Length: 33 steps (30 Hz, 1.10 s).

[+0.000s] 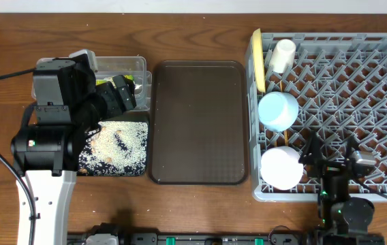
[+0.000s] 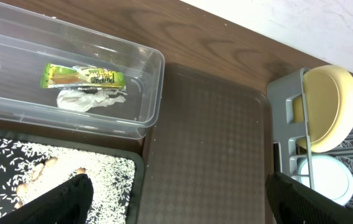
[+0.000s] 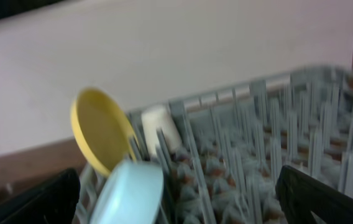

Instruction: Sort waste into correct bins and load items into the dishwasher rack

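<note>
Left arm (image 1: 43, 143): stands at the left side, wrist reaching toward the far right. Left gripper (image 1: 124, 92): fingers (image 2: 64, 199) spread wide, nothing between them. Right arm (image 1: 343, 214): at the near right edge, pointing away. Right gripper (image 1: 331, 151): fingers spread wide, empty.

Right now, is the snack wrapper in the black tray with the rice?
No, the snack wrapper lies in the clear tub beside the crumpled napkin.
</note>
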Motion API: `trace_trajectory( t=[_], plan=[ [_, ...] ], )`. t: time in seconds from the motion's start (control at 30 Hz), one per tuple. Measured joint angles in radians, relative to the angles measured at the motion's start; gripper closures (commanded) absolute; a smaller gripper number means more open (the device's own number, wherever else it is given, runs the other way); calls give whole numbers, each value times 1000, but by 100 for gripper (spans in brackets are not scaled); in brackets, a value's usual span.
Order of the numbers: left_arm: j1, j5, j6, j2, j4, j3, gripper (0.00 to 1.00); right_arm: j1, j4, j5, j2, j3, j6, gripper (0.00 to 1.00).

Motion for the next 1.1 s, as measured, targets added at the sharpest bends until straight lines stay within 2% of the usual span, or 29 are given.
trace_trajectory(
  t=[0.17,0.67,1.1],
  plan=[
    [0,0,0,0,0,0,8,38,-93,-11,-5,-2,-2,1],
    [0,0,0,0,0,0,8,220,-95,-3,-5,-2,-93,1],
    [0,0,0,0,0,0,8,116,-95,-16,-6,-2,-406,1]
  ],
)
